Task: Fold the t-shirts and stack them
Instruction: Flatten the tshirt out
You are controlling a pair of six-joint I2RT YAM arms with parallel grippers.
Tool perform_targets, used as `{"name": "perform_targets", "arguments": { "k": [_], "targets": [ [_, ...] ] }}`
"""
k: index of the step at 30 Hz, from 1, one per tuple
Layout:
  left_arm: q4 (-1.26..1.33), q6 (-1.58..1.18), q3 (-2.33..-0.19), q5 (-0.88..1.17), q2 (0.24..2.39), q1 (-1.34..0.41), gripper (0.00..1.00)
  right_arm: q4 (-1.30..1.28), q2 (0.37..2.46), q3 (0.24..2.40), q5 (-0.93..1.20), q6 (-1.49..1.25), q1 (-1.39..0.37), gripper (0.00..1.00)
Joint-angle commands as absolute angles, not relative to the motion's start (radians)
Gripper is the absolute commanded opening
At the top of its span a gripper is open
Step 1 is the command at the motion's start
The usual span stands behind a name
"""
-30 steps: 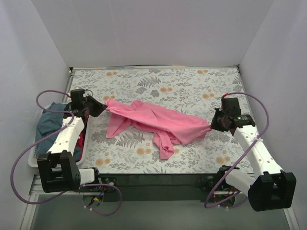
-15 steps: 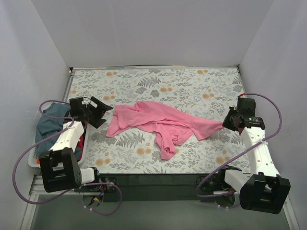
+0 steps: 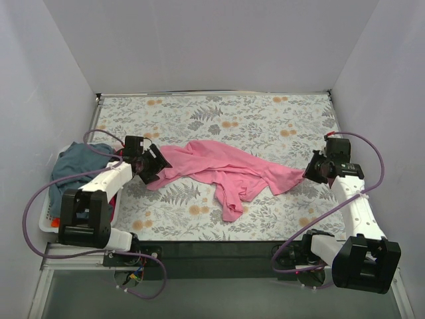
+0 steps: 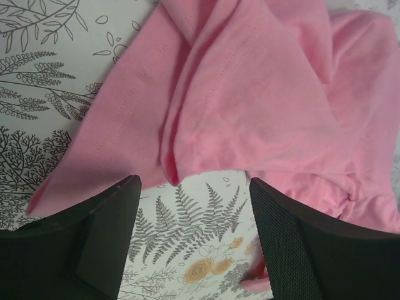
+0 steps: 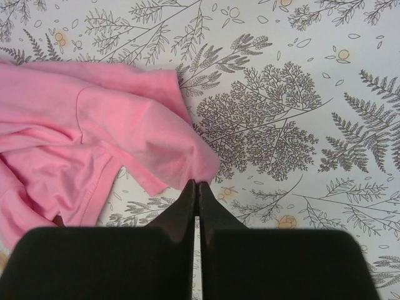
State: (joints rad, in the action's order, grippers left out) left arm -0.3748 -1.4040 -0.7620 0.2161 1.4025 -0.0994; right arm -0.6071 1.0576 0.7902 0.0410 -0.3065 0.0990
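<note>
Robot lab: plain white walls (image 3: 212, 46)

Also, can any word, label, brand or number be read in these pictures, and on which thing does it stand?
No text can be read in any view.
The pink t-shirt shows plain cloth, with no print or tag.
The table cover bears only ferns and flowers.
</note>
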Motion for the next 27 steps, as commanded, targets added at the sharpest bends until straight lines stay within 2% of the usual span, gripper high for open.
{"name": "perform_targets", "arguments": {
  "k": [1, 10, 21, 22, 23, 25, 26, 27],
  "targets": [
    [-0.397, -1.374, -0.81, 0.149, 1.42, -0.138, 0.65, -0.575, 1.049, 0.773, 0.063, -0.291, 0.104, 0.01],
    [-0.396, -1.381, -0.821, 0.098, 1.463, -0.178, 0.54, -0.565, 1.055, 0.762, 0.075, -0.291, 0.104, 0.01],
    [-0.379, -1.381, -0.848, 0.08, 1.537, -0.198, 0.5, -0.557, 1.046, 0.752, 0.075, -0.291, 0.104, 0.01],
    [-0.377, -1.381, -0.848, 0.078, 1.536, -0.201, 0.47, -0.555, 1.045, 0.752, 0.075, -0.291, 0.104, 0.01],
    [-0.379, -1.379, -0.847, 0.078, 1.532, -0.202, 0.4, -0.555, 1.045, 0.752, 0.075, -0.291, 0.104, 0.01],
    [-0.38, -1.378, -0.847, 0.077, 1.514, -0.204, 0.36, -0.557, 1.042, 0.753, 0.072, -0.29, 0.104, 0.01],
    [-0.383, -1.376, -0.847, 0.074, 1.506, -0.204, 0.29, -0.557, 1.042, 0.752, 0.072, -0.29, 0.104, 0.01],
    [-0.387, -1.376, -0.848, 0.069, 1.497, -0.204, 0.26, -0.557, 1.04, 0.755, 0.072, -0.29, 0.104, 0.01]
  ]
}}
